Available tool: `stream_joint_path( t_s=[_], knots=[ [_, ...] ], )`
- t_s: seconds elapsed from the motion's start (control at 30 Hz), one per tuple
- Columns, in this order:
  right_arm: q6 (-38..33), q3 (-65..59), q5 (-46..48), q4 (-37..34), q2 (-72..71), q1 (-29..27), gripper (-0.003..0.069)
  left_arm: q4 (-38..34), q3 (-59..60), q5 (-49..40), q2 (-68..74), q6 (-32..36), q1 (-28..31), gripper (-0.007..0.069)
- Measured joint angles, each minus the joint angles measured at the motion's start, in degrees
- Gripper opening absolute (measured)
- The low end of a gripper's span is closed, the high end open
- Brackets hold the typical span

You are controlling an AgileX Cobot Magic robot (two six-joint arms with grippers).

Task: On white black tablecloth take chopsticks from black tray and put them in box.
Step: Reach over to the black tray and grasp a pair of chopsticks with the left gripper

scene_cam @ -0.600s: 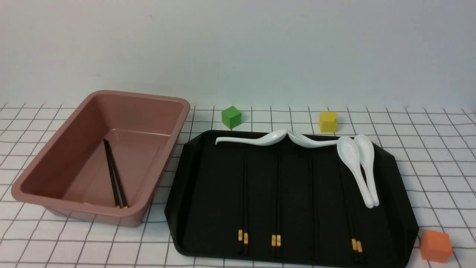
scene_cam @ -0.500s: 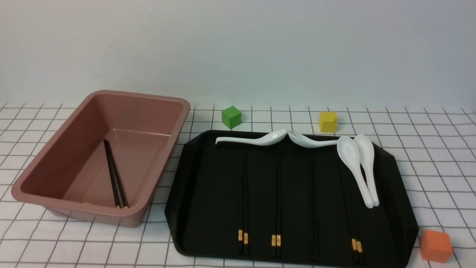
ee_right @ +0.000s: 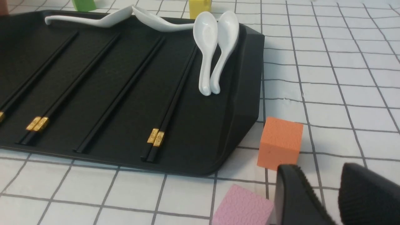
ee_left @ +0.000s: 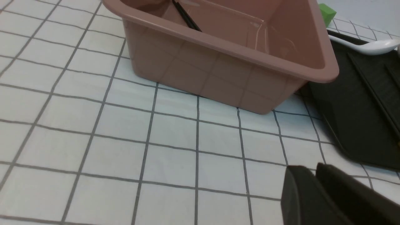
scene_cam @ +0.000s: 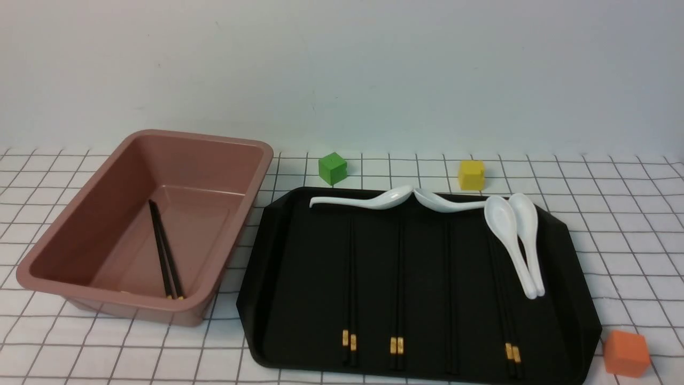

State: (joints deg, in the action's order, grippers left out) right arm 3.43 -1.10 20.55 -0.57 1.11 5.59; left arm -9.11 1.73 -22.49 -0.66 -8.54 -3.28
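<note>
- Left gripper (ee_left: 312,170): fingers almost closed on each other with nothing between them. It sits over bare tablecloth (ee_left: 125,134) off the box's near corner, with open cloth on its outer side.
- box (scene_cam: 133,313): far left, a deep dusty-pink plastic tub with rounded corners and a rolled rim. Only a narrow strip of cloth separates it from the tray's left edge.
- boxed pair (scene_cam: 165,256): lies slanted on the tub floor, gold ends against the near wall.
- black tray (scene_cam: 299,278): matte and flat, with cut corners and a low rim.
- chopsticks (scene_cam: 350,278): three thin black gold-banded pairs lie lengthwise on the tray, well apart, banded ends at the near rim. A fourth black line between the second and third pairs shows no band.
- spoons (scene_cam: 513,240): four in glossy white. Two lie bowl to bowl along the far rim; two lie side by side just beside the rightmost pair.
- green cube (scene_cam: 332,168) and yellow cube (scene_cam: 471,175) sit behind the far rim. The orange cube (scene_cam: 626,353) sits just off the tray's near right corner.
- Right gripper (ee_right: 325,175): ribbed fingers partly spread and empty, over cloth near the orange cube and a pink cube (ee_right: 242,206).
- Compared with 0.5 s ago, the front view shows nothing shifted.
</note>
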Motion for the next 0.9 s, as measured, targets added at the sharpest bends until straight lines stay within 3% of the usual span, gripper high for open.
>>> stream_joint_path(
  t_s=[0.73, 0.87, 0.9],
  knots=[
    [0.0, 0.0, 0.0, 0.0, 0.0, 0.0, 0.0239, -0.19, 0.0, 0.0, 0.0, 0.0, 0.0, 0.0103],
    [0.0, 0.0, 0.0, 0.0, 0.0, 0.0, 0.0239, -7.95, 0.0, 0.0, 0.0, -5.0, 0.0, 0.0105],
    [0.0, 0.0, 0.0, 0.0, 0.0, 0.0, 0.0239, -15.14, 0.0, 0.0, 0.0, -9.17, 0.0, 0.0107]
  ],
)
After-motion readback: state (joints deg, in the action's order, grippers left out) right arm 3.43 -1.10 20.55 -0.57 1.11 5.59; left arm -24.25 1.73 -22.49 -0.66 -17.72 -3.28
